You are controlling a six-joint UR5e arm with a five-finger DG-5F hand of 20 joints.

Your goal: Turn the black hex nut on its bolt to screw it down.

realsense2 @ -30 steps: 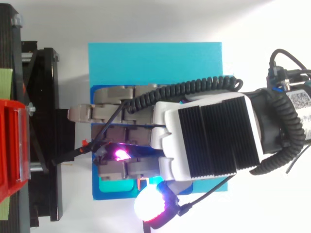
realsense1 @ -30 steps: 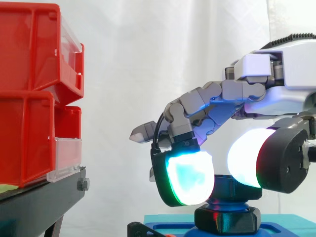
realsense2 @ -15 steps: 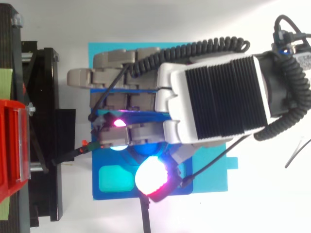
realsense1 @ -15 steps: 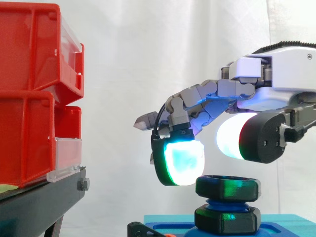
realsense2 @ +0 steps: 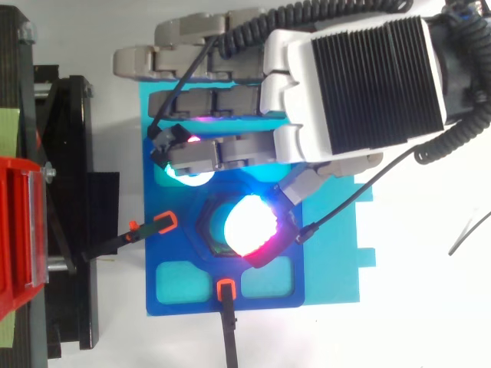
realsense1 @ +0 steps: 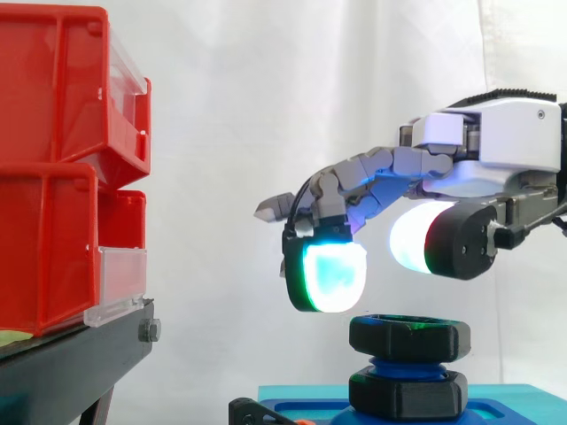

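Lifting off is what has been carried out in the last 1 s: the hand [realsense1: 483,146], whose pads were set low on either side of the bolt [realsense1: 400,364] then, is now held above the black hex nut [realsense1: 407,336]. The cyan-green finger pad [realsense1: 326,276] hangs at about 10 o'clock of the nut and the white thumb pad [realsense1: 415,239] above its middle, neither touching it. The fingers are loosely bent and spread wide from the thumb, and nothing is gripped. In the top view the palm has been carried toward 12 o'clock, while the thumb pad is seen over the nut's middle. The nut is left free, high on the blue thread, with bare thread seen between it and the lower hex collar [realsense1: 407,394]. The screwing down is therefore judged unfinished, and the release is judged to be a reset for a fresh grip before another turn. Around the work, red bins [realsense1: 53,159] on a black stand [realsense1: 71,367] are placed at 9 o'clock, well apart from the hand; next comes the blue fixture [realsense2: 180,303] on a teal plate [realsense2: 330,280]. 2 orange-tipped clips [realsense2: 163,223] are seated against the fixture at 9 and 6 o'clock of the nut. Being near the nut, these are judged the likeliest things to be brushed when the pads are lowered again.
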